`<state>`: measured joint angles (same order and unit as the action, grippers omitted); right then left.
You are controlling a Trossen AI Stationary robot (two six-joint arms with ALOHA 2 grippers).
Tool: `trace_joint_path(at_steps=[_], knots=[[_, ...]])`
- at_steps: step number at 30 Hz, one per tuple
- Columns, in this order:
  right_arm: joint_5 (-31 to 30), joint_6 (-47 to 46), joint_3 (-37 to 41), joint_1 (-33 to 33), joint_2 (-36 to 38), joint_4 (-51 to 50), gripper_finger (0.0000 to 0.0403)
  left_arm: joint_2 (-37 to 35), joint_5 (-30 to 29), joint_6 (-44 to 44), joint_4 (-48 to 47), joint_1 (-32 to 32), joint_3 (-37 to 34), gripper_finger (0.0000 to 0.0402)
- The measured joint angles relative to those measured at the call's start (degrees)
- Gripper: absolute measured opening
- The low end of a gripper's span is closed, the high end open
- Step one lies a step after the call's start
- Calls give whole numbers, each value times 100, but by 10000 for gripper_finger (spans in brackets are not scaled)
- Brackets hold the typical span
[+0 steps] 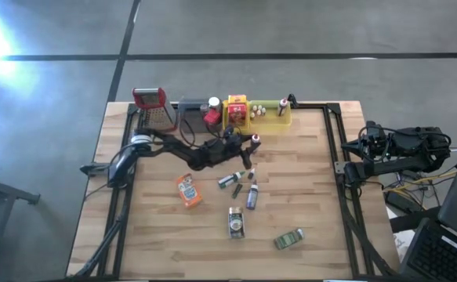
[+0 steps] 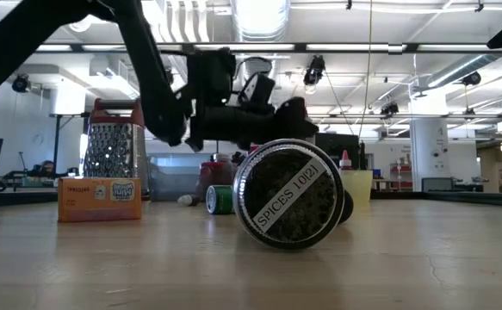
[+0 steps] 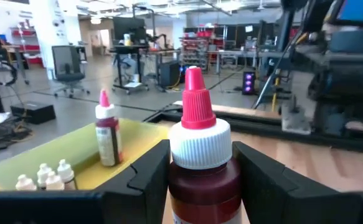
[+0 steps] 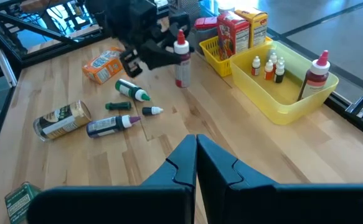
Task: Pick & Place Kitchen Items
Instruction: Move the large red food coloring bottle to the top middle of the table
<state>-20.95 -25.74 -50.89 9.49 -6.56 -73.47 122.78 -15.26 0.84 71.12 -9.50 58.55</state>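
Holding five small bottles and a red-capped bottle: yellow tray.

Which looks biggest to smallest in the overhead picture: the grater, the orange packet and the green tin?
1. Grater, clearly the largest.
2. Orange packet.
3. Green tin, a little smaller than the packet; the two are close, so that order is less certain.

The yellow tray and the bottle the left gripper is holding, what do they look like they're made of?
The yellow tray: probably moulded plastic, smooth and slightly glossy, with thin uniform walls. The bottle in the left gripper: likely clear plastic, since dark red contents show through; its ribbed white collar and red nozzle cap look like opaque plastic too.
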Motion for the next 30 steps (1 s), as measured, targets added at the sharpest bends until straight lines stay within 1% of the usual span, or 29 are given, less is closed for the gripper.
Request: trace_joint_path(at_steps=[8, 14, 19, 24, 30], knots=[[0, 0, 0, 1, 1, 0, 8, 372, -310, 108, 232, -2, -14, 166], [0, 0, 0, -1, 1, 0, 8, 699, -323, 111, 900, -2, -85, 165], [0, 0, 0, 1, 1, 0, 8, 980, -320, 99, 1148, -2, -77, 166], [0, 0, 0, -1, 1, 0, 8, 1058, -320, 76, 1179, -2, -73, 167], [0, 0, 0, 0, 0, 2, 8, 1030, -318, 74, 1121, -4, -73, 178]])
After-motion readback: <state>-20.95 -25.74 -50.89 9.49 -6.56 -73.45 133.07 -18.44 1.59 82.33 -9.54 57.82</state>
